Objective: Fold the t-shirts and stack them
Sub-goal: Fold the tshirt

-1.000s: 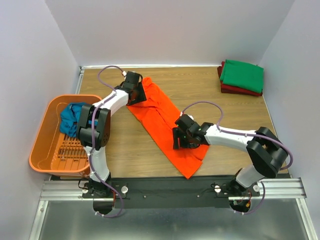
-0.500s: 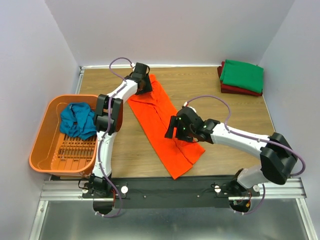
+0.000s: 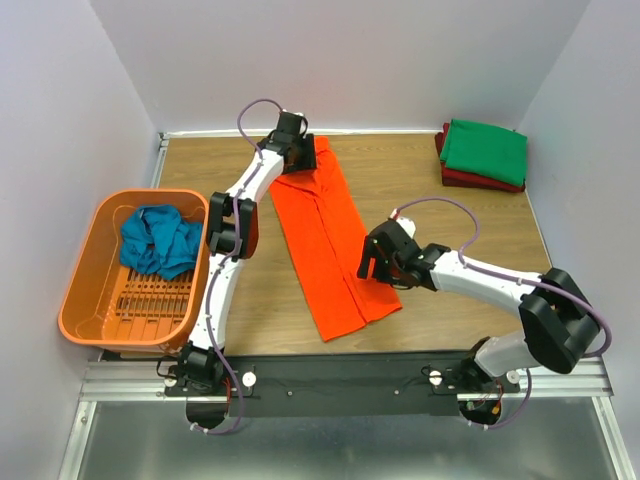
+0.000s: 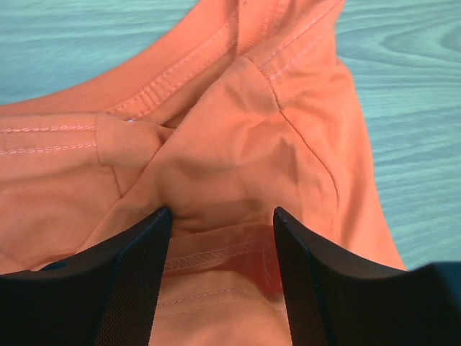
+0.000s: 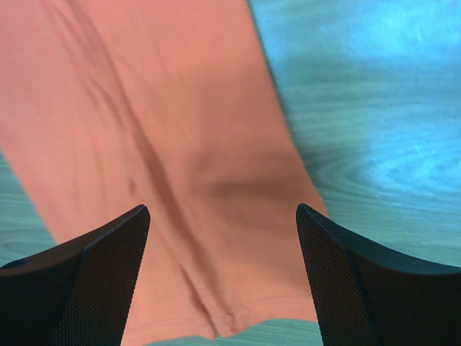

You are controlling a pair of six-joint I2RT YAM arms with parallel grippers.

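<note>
Pale walls close in a wooden table (image 3: 450, 230), and on it the orange t-shirt (image 3: 325, 240) lies as one long narrow strip, folded lengthwise, running from the far middle of the table towards the near edge. Its collar end is at the far side and its hem end is nearest the arm bases.

At the collar end is the left gripper (image 3: 295, 150), reached far out. In the left wrist view the left gripper (image 4: 222, 238) has its two fingers spread apart over the rumpled collar seams of the orange t-shirt (image 4: 238, 144), released and not pinching the cloth.

Over the right edge of the strip near the hem is the right gripper (image 3: 370, 265). Seen from its own wrist, the right gripper (image 5: 222, 213) is spread wide above flat orange cloth (image 5: 144, 108) with nothing between the fingers.

In the far right corner a folded green t-shirt (image 3: 485, 150) sits on top of a folded dark red t-shirt (image 3: 480, 181). On the left an orange basket (image 3: 75, 290) holds a crumpled teal-blue t-shirt (image 3: 160, 240)
</note>
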